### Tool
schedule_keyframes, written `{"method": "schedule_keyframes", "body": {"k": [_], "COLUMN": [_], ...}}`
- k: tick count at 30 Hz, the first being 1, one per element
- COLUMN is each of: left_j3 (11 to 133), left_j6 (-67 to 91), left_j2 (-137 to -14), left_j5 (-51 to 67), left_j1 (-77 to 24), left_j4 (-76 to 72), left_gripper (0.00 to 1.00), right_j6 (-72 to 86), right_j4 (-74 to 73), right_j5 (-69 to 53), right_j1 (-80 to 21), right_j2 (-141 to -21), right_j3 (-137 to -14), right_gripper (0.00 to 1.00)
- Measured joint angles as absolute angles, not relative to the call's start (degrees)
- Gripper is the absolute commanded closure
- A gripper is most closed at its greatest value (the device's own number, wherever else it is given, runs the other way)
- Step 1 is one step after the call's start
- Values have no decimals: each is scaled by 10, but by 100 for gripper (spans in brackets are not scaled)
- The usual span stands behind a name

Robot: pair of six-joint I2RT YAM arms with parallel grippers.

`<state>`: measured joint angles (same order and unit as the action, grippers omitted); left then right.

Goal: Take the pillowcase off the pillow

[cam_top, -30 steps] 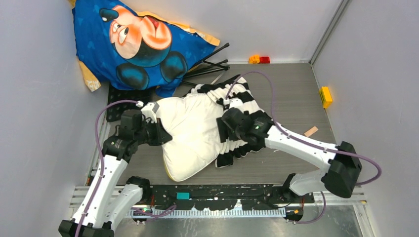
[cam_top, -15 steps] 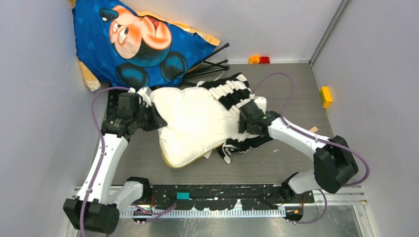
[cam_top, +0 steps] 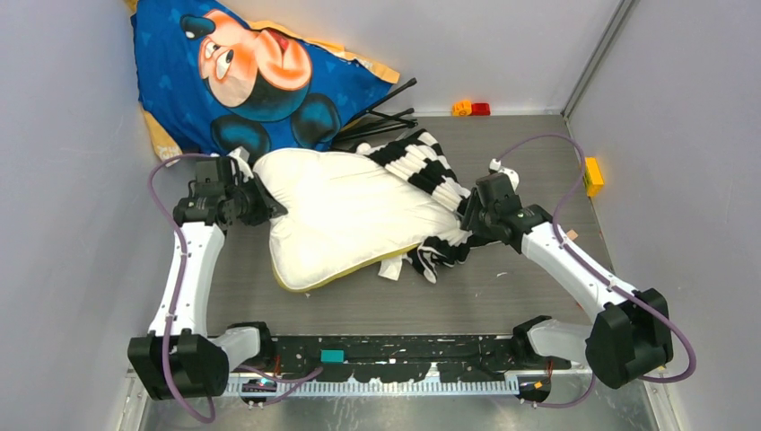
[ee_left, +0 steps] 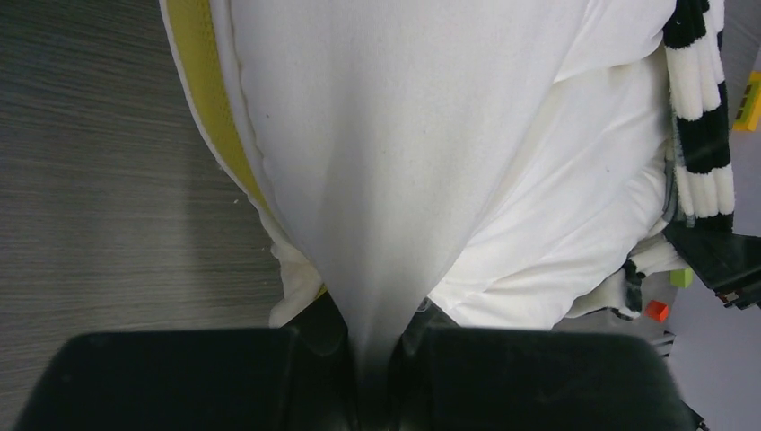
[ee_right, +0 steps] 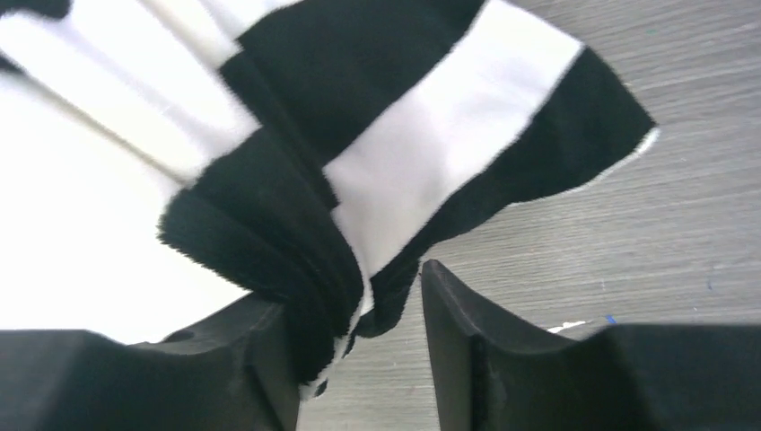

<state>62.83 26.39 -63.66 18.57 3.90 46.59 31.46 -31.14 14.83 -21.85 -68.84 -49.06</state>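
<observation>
The white pillow (cam_top: 345,215) with a yellow edge lies across the middle of the table. My left gripper (cam_top: 256,202) is shut on its left corner, and the white cloth (ee_left: 404,135) is pinched tight between the fingers of that gripper (ee_left: 377,377). The black-and-white striped pillowcase (cam_top: 422,166) is bunched over the pillow's right end and trails onto the table. My right gripper (cam_top: 471,215) is at that bunch. A fold of the pillowcase (ee_right: 404,135) hangs between its jaws against the left finger (ee_right: 269,359), with a gap to the right finger (ee_right: 449,323).
A blue Mickey Mouse cushion (cam_top: 251,76) leans in the back left corner, with black rods (cam_top: 381,117) beside it. Small orange and red blocks (cam_top: 471,109) sit at the back wall, a yellow block (cam_top: 590,175) by the right wall, and a tan scrap (cam_top: 565,239) near my right arm.
My left arm has drawn the pillow leftward and back. My right gripper has moved right along the pillowcase, its jaws have narrowed, and more white pillow shows.
</observation>
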Motion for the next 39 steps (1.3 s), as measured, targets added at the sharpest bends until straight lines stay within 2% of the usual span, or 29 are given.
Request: {"method": "schedule_keyframes", "body": {"k": [1,2,5,6,10,11,15,22,27,33,39], "left_j3": [628,628,628,628,641,647,671,705,707,695,691], "left_j6": [265,265,260,253,233,227,211,155,124,119,118], "left_j2": [-642,-649,-671,-676,-684,-684,-669,-625,-625,-669,-764], "left_j5": [190,193,192,187,145,134,73,-14,-70,-130,-190], "left_j1": [39,39,36,34,5,-6,-92,-301,-438,-557,-659], "left_j4": [463,461,463,464,493,500,509,508,504,490,469], "left_gripper": [98,92,59,51,13,8,5,4,0,0,0], "right_j6": [314,312,314,313,314,313,311,303,303,303,304], "right_j4": [-309,-307,-302,-302,-302,-302,-307,-323,-331,-337,-322], "right_j5": [131,117,58,46,2,-7,-34,-41,-34,-10,26], "right_j1": [-217,-216,-213,-213,-212,-211,-210,-209,-209,-209,-209], "right_j2": [-688,-688,-688,-688,-688,-688,-684,-668,-666,-665,-671], "right_j3": [-491,-491,-494,-496,-512,-515,-522,-523,-523,-521,-486], "right_gripper": [68,74,88,93,100,100,99,98,96,96,96]}}
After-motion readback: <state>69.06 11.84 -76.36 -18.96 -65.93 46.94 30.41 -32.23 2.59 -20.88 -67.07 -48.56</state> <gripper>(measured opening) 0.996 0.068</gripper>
